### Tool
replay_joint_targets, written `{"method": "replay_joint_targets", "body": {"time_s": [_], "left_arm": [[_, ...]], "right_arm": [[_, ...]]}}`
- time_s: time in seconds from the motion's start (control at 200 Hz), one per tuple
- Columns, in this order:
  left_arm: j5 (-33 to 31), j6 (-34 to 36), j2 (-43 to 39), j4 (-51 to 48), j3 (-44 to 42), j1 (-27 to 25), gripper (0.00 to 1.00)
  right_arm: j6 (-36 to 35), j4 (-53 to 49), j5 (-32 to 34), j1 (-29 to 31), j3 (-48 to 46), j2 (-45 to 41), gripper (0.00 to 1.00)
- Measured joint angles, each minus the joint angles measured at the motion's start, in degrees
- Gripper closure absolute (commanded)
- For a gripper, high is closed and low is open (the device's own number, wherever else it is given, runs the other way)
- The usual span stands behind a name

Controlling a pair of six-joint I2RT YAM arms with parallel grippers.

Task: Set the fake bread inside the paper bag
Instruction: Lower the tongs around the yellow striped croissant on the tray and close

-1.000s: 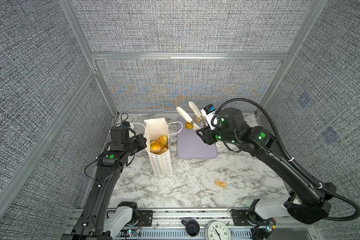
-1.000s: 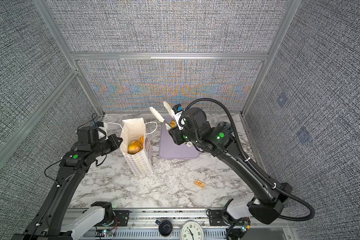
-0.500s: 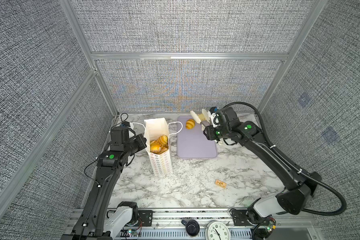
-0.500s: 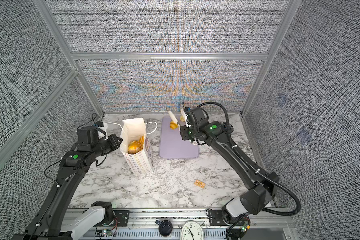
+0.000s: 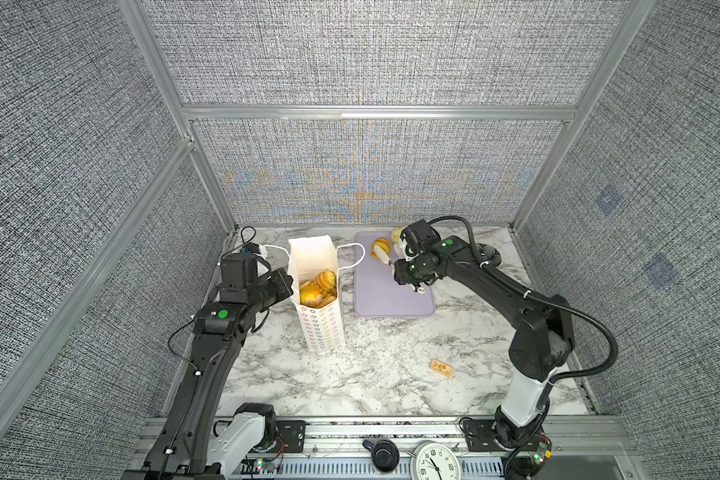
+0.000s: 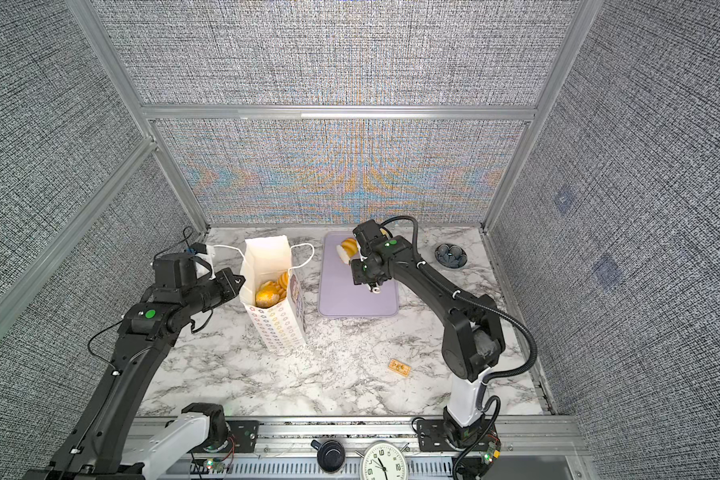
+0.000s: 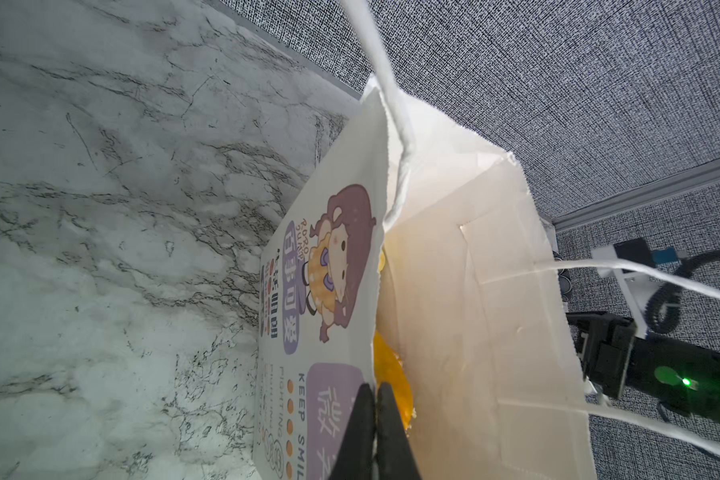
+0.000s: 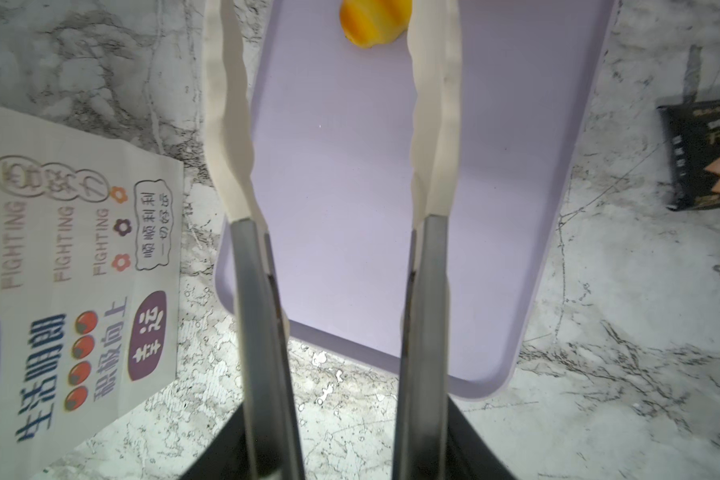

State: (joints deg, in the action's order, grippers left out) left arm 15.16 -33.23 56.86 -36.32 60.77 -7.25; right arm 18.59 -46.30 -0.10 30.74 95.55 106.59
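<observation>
**Pick step: tongs at a loaf on the tray**

Left gripper (image 7: 375, 388) is pinched flat on the paper bag (image 5: 319, 328) rim, holding its mouth open; loaves (image 5: 317, 286) lie inside. Right gripper (image 5: 408, 272) clamps the tongs (image 8: 429, 270), tips spread beside a ridged loaf (image 5: 381, 246) at the tray's (image 5: 391, 299) 12 o'clock end. The bag stands at the tray's 9 o'clock. Next, probably: squeeze, lift, carry over the mouth.

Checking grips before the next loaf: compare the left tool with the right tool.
The left tool is pinched shut on the rim of the paper bag; the right tool grips tongs, tips apart. The left tool sits beside the bag, the right tool over the lavender tray, near a loaf. Both hold something.
</observation>
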Motion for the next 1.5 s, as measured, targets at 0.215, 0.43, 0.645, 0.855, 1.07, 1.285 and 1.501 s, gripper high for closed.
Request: {"method": "replay_joint_targets", "body": {"time_s": [0.215, 0.43, 0.645, 0.855, 1.07, 1.285, 1.501], "left_arm": [[0.0, 0.0, -0.5, 0.5, -0.8, 0.0, 0.94], [0.0, 0.0, -0.7, 0.9, -1.2, 0.0, 0.94], [0.1, 0.0, -0.7, 1.6, -1.7, 0.0, 0.94], [0.4, 0.0, -0.7, 1.9, -1.8, 0.0, 0.94], [0.5, 0.0, -0.8, 2.1, -2.2, 0.0, 0.94], [1.4, -0.2, -0.8, 3.4, -3.1, 0.0, 0.94], [1.5, -0.2, -0.9, 3.6, -3.2, 0.0, 0.94]], "right_arm": [[2.2, -0.2, -1.9, -1.6, 3.4, 6.2, 0.45], [3.2, -0.7, -3.0, -1.9, 7.9, 11.3, 0.40], [4.2, -1.3, -3.2, -2.6, 10.9, 14.6, 0.37], [4.7, -2.4, -3.1, -2.6, 14.9, 17.7, 0.36], [5.1, -4.4, -2.1, -2.6, 18.9, 20.7, 0.35], [5.3, -5.6, -0.9, -2.5, 22.9, 23.0, 0.34], [5.5, -7.4, -0.3, -2.3, 27.9, 26.9, 0.34]]}}
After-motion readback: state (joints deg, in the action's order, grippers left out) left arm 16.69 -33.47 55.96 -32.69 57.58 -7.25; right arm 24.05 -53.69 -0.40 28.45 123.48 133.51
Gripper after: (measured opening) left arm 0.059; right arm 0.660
